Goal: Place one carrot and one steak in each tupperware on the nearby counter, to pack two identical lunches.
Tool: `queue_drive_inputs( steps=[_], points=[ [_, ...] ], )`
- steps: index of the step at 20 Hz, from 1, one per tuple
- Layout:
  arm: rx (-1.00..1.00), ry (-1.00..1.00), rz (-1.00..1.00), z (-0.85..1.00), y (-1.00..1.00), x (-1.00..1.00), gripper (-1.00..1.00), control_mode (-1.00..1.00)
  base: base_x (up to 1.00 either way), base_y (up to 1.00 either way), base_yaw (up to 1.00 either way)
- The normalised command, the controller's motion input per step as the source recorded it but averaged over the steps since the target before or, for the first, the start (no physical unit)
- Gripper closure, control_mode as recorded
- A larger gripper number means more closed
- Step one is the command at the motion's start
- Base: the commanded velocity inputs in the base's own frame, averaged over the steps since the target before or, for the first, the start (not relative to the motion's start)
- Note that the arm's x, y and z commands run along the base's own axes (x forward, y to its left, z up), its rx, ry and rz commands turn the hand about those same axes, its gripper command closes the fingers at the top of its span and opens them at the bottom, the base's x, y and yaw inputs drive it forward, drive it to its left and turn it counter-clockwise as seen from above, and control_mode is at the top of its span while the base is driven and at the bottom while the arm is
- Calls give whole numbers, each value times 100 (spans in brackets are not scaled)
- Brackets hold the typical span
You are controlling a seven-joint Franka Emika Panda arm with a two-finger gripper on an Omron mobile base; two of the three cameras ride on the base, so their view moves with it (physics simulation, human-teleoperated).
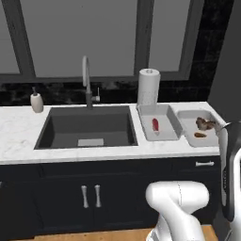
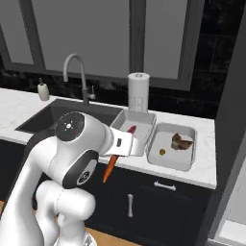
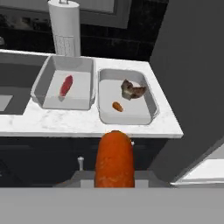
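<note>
We have a carrot clamped in the gripper, held out in front of the bench edge and level with the dark cabinet fronts, not yet over either tray. In the right base view the carrot hangs tip-down below the hand. Left tupperware holds the red steak and nothing else we can see. Right tupperware holds the brown steak towards its back and the other carrot just in front of it, apart from the meat. Both trays sit side by side on the bench, right of the sink, rims nearly touching. Paper towel roll stands behind the left tray. Soap bottle is at the far left, beside the sink.
</note>
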Motion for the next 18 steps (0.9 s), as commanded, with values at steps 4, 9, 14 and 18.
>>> queue_drive_inputs(
  steps=[4, 9, 14, 18],
  points=[
    [0, 0, 0, 0, 0, 0, 100, 100, 100, 51, -2],
    [0, 0, 0, -11, 0, 40, 100, -100, 60, 7, 0],
    [3, 5, 9, -46, -12, 97, 100, -100, 0, 0, 0],
    [0, 1, 15, -72, -2, 88, 100, -100, 0, 0, 0]
  ],
)
